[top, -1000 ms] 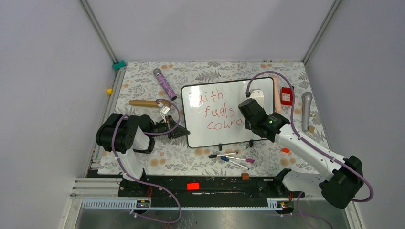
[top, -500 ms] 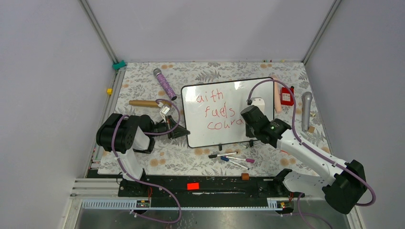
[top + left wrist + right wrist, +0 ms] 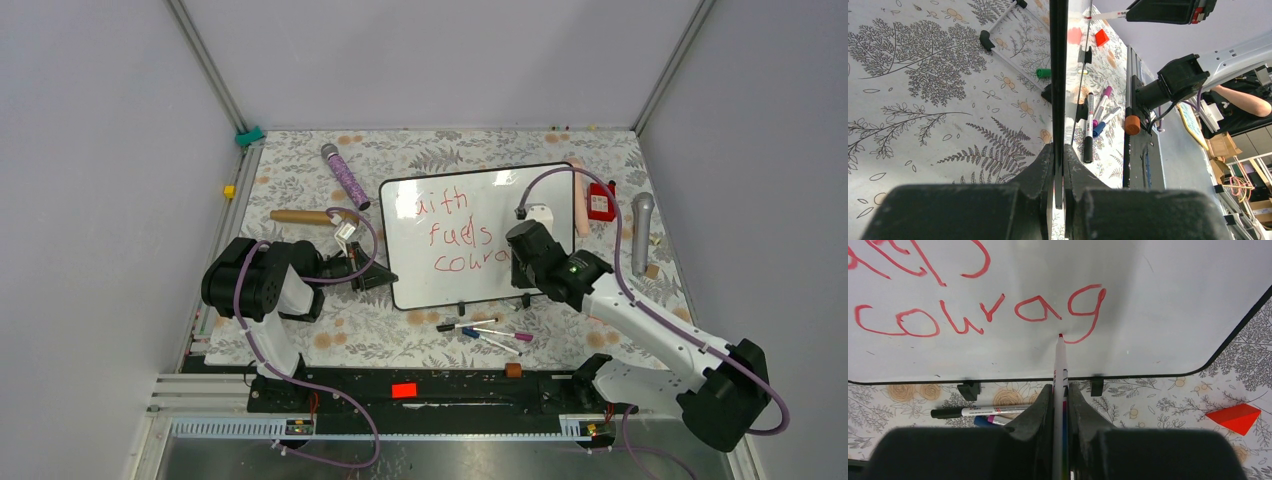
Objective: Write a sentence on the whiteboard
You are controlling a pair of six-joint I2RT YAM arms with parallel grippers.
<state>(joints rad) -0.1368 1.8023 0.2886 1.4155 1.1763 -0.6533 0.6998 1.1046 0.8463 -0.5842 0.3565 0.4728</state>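
Note:
The whiteboard (image 3: 420, 285) stands tilted in the middle of the table on small black feet. Red handwriting, the sentence (image 3: 458, 236), runs down it in three staggered lines. My left gripper (image 3: 385, 278) is shut on the board's left edge, and in the left wrist view its jaws (image 3: 1058, 150) pinch the thin black frame (image 3: 1058, 60). My right gripper (image 3: 1061, 390) is shut on a white marker (image 3: 1060, 365). The marker's red tip touches the board at the foot of the "g" in "courag" (image 3: 983, 315). From above, the right gripper (image 3: 518, 245) covers the end of the lowest line.
Several loose markers (image 3: 485, 333) lie in front of the board. A purple microphone (image 3: 345, 176) and a wooden roller (image 3: 300, 216) lie at the left. A red block (image 3: 600, 202), a grey microphone (image 3: 641, 232) and an orange wedge (image 3: 1237, 417) lie at the right.
My right gripper has slid a little toward the board's near edge with the marker, drawing the tail of the "g". The left gripper and the board have stayed still.

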